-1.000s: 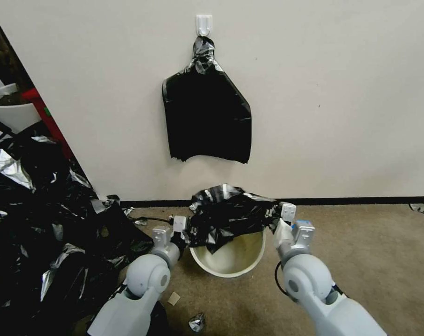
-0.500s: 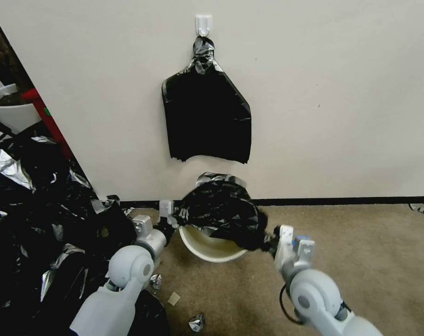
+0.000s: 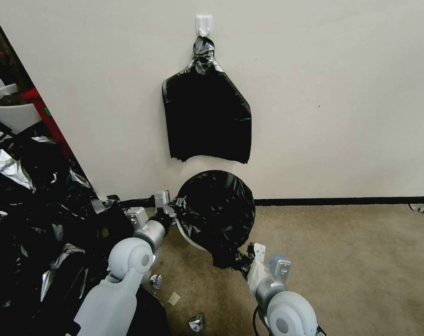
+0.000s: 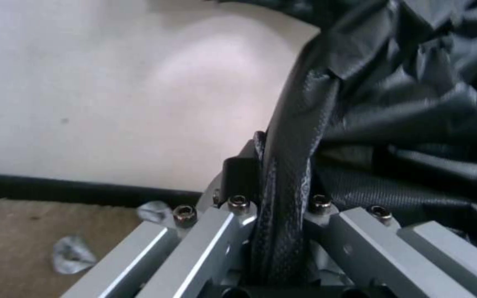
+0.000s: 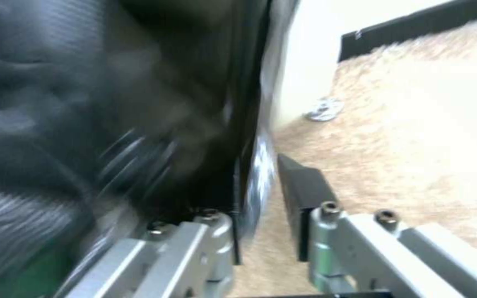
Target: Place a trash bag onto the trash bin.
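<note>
The trash bag point(image 3: 216, 210) is stretched into a round black dome over the trash bin point(image 3: 185, 236). Of the bin, only a cream sliver of rim shows at the dome's lower left. My left gripper point(image 3: 172, 212) sits at the bag's left edge near the wall, shut on a twisted strand of film point(image 4: 283, 174). My right gripper point(image 3: 243, 262) is at the bag's near tip, where the film is drawn to a point. In the right wrist view its jaws stand apart, with the bag point(image 5: 84, 103) lying against one finger and carpet showing between.
A thick stack of black bags point(image 3: 206, 116) hangs from a white wall hook point(image 3: 204, 24) above the bin. A heap of black and silver scraps point(image 3: 34, 210) fills the left. A white plant pot point(image 3: 11, 109) stands behind it. Small foil bits point(image 3: 197, 322) lie on the carpet.
The bag went from crumpled on the bin's far rim to spread over its whole mouth. My right gripper pulled its edge toward me; my left gripper moved left toward the wall.
</note>
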